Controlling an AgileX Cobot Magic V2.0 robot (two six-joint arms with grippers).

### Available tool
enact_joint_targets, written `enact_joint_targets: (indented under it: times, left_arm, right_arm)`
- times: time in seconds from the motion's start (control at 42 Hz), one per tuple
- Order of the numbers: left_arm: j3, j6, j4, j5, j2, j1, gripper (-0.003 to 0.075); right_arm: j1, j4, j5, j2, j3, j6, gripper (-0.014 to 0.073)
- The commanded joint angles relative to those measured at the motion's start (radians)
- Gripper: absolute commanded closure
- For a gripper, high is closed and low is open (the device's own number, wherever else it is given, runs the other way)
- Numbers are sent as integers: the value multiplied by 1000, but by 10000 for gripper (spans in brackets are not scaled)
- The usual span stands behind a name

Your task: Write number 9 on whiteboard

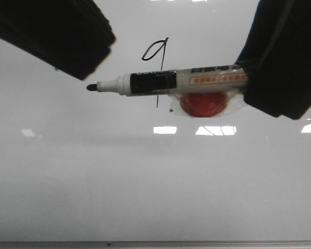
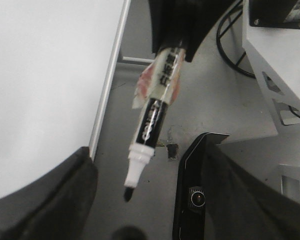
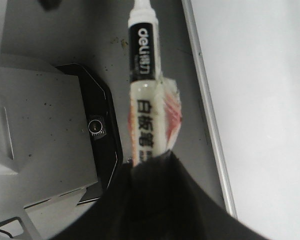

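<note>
The whiteboard [image 1: 93, 171] fills the front view. A thin black number 9 [image 1: 156, 52] is drawn on it, and its tail runs down behind the marker. My right gripper [image 1: 249, 78] is shut on a white and black marker [image 1: 160, 82] that lies level above the board. The marker's black tip [image 1: 92, 87] points left, off the 9. Red-printed clear wrap [image 1: 205, 104] hangs on its barrel. The right wrist view shows the grip [image 3: 150, 160] on the marker [image 3: 145, 90]. My left gripper [image 1: 78, 46] is open and empty at the upper left. Its fingers [image 2: 45, 200] stand wide apart around the marker tip [image 2: 129, 192].
The board's grey frame strip [image 1: 155, 243] runs along the near edge and shows in both wrist views [image 2: 107, 85] [image 3: 207, 110]. Beside the board are a black camera housing [image 2: 196, 197] [image 3: 96, 126], a grey metal bracket [image 2: 280, 60] and cables [image 2: 230, 45].
</note>
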Motion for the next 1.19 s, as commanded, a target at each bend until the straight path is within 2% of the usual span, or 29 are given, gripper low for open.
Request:
enact_joint_targets:
  times: [0.0,0.238,0.381,0.571,0.833,0.905,0.976,1.071,1.119,1.167]
  left_arm:
    - [-46,3,-45,-39,27,-34,277]
    - [-45,23,-44,-72,86,-46,281]
    - [-45,23,-44,-107,86,-46,325]
    - [-45,25,-44,-121,86,-46,427]
    - [-45,27,-44,-162,86,-46,622]
    - [-45,27,-44,-162,86,-46,665]
    - [-45,27,-44,-162,86,-46,700]
    - [-45,-13,22,-159,71,-41,702]
    - [-45,-109,134,-159,45,-41,702]
    - [-45,-245,281,-159,11,-41,702]
  right_arm:
    - [0,25,-61,-24,-32,-12,652]
    - [0,25,-78,-24,-32,-12,652]
    - [0,25,-78,-24,-32,-12,652]
    - [0,25,-77,-24,-32,-12,652]
    - [0,25,-73,-24,-32,-12,629]
    - [0,25,-72,-24,-32,-12,522]
    - [-1,25,-72,-24,-32,-12,312]
    - [-14,15,-64,-40,-33,11,57]
    - [-42,-5,-48,-67,-33,57,-5]
    - [-83,-37,-29,-102,-33,124,-8]
